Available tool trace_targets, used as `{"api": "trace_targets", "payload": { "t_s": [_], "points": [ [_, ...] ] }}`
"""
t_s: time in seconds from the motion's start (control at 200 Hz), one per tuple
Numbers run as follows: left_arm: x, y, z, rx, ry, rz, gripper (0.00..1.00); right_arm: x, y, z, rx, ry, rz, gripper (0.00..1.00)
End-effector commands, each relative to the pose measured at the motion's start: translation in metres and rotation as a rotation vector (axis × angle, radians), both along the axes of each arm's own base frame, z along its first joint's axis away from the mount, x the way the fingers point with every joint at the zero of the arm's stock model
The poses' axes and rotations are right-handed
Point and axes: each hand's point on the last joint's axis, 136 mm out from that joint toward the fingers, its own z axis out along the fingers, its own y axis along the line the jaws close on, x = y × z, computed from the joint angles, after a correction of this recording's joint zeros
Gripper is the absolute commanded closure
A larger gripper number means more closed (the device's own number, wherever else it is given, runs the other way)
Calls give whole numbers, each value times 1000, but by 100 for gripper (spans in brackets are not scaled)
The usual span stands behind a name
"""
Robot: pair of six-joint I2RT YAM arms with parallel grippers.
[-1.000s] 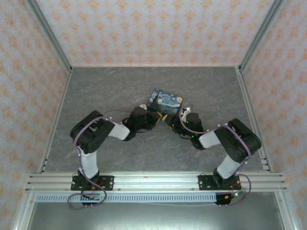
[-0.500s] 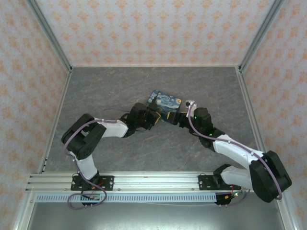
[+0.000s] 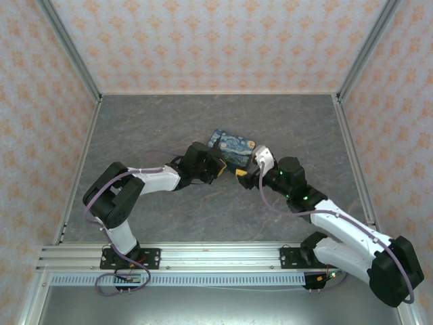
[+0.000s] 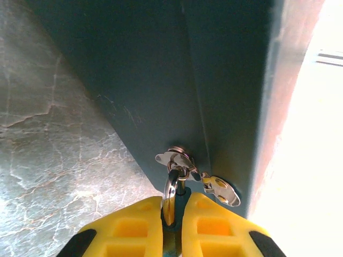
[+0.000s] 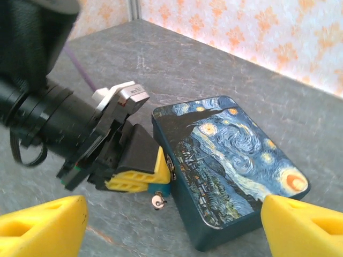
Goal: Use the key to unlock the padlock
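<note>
Left tool [image 4: 172, 208] clamps the padlock [image 5: 161, 190] beside the box [image 5: 236, 155]. The right tool [image 5: 172, 210], open and empty, could bump the tiny key [image 5: 157, 201] and miss it.

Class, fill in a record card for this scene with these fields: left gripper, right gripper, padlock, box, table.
left gripper: shut on the padlock, at the side of the box
right gripper: open, holding nothing, fingers apart from the box
padlock: small blue body between the yellow fingers, silver shackle through the hasp
box: dark blue with a starry-night top, lying flat
table: grey, marbled
</note>
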Motion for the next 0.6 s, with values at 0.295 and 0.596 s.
{"api": "trace_targets", "payload": {
  "t_s": [0.295, 0.596],
  "points": [
    [4, -16, 36, -32, -60, -29, 100, 1, -12, -44, -541, -401, -57, 18],
    [2, -24, 39, -56, -64, -47, 100, 6, 3, -61, -618, -432, -36, 22]
  ]
}}
